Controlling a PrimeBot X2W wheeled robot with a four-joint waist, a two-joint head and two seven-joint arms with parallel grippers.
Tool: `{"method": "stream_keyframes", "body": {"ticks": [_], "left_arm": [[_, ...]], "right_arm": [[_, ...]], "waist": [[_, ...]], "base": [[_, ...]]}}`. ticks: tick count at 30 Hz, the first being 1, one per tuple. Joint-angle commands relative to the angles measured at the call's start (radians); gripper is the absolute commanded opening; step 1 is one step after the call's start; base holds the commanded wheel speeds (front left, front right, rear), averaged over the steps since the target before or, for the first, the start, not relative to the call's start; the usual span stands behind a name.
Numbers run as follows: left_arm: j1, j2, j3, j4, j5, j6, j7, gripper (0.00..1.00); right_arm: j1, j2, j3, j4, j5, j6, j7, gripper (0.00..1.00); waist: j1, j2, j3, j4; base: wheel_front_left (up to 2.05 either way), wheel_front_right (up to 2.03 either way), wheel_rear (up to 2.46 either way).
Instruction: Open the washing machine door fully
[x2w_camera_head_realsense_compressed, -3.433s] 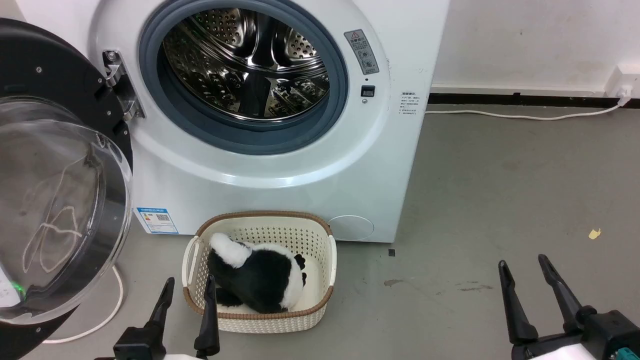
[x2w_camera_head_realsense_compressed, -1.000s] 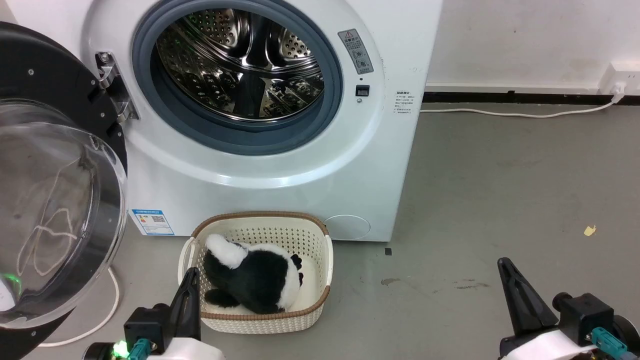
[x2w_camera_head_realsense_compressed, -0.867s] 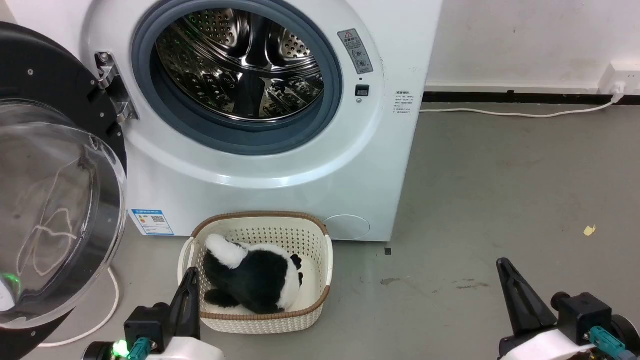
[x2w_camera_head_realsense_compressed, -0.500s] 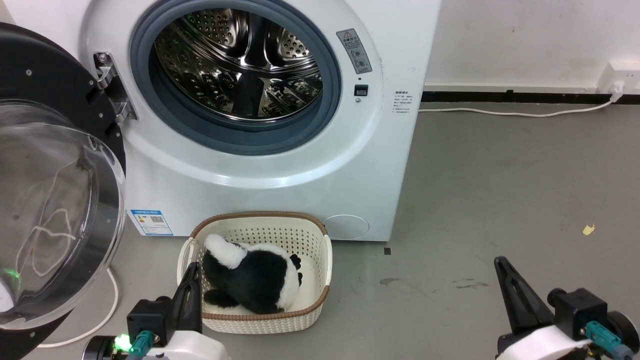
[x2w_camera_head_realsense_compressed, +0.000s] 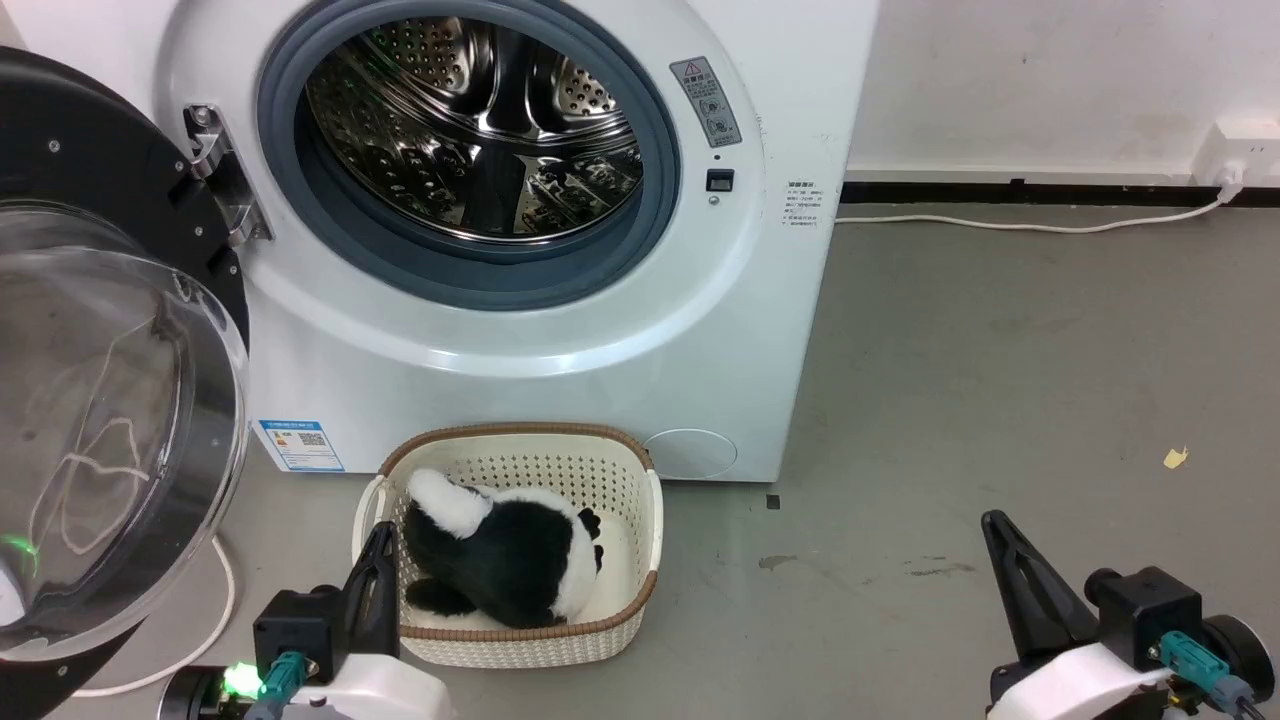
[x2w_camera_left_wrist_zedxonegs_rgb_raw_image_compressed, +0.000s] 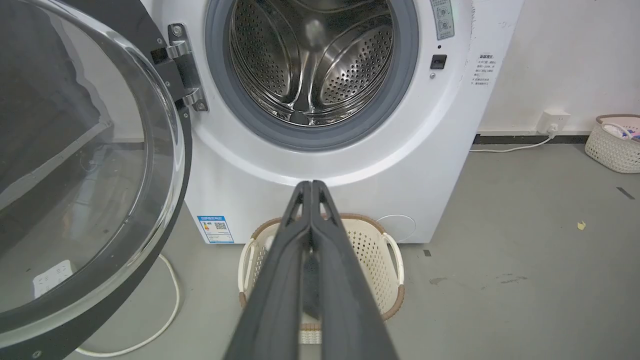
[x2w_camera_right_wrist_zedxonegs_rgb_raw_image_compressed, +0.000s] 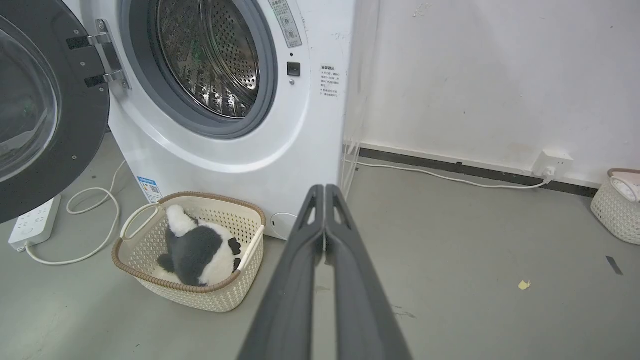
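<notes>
The washing machine door (x2w_camera_head_realsense_compressed: 100, 400) stands swung wide open at the left of the washing machine (x2w_camera_head_realsense_compressed: 520, 350). Its inner face is turned toward the near side: a wide glossy black ring around a clear, bulging glass bowl that catches pale reflections. A metal hinge (x2w_camera_head_realsense_compressed: 215, 175) ties it to the machine's left edge. Past the hinge, the grey rubber gasket (x2w_camera_head_realsense_compressed: 665, 190) frames the bare perforated steel drum (x2w_camera_head_realsense_compressed: 480, 130), and a small blue label (x2w_camera_head_realsense_compressed: 296, 445) sits low on the white front. On the grey floor just before the machine stands a cream basket (x2w_camera_head_realsense_compressed: 520, 432) with a brown rim, and a black-and-white plush toy (x2w_camera_head_realsense_compressed: 500, 555) lies in it. A white cable (x2w_camera_head_realsense_compressed: 228, 600) loops on the floor under the door. The left gripper (x2w_camera_left_wrist_zedxonegs_rgb_raw_image_compressed: 311, 186) hangs low at the near left, beside the basket's near left corner, its two dark fingers pressed flat together, gripping nothing and touching nothing. The right gripper (x2w_camera_right_wrist_zedxonegs_rgb_raw_image_compressed: 325, 188) hangs at the near right over bare floor, well apart from the machine, likewise clenched and empty.
</notes>
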Motion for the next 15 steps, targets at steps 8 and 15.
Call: {"method": "stream_keyframes", "body": {"ticks": [8,15], "left_arm": [[-0.025,-0.012,0.011,-0.011,0.022,-0.015,0.02,0.0],[-0.029,-0.017,0.018,-0.016,0.035,-0.021,0.034,0.0]], "right_arm": [[-0.02,0.003,0.006,-0.009,-0.012,-0.001,0.019,0.0],[-0.025,0.003,0.009,-0.011,-0.017,-0.001,0.033,0.0]], "waist": [[-0.0001,0.0,0.0,-0.002],[-0.0001,0.0,0.001,-0.003]], "base": [[0.0,0.0,0.0],[0.0,0.0,0.0]]}}
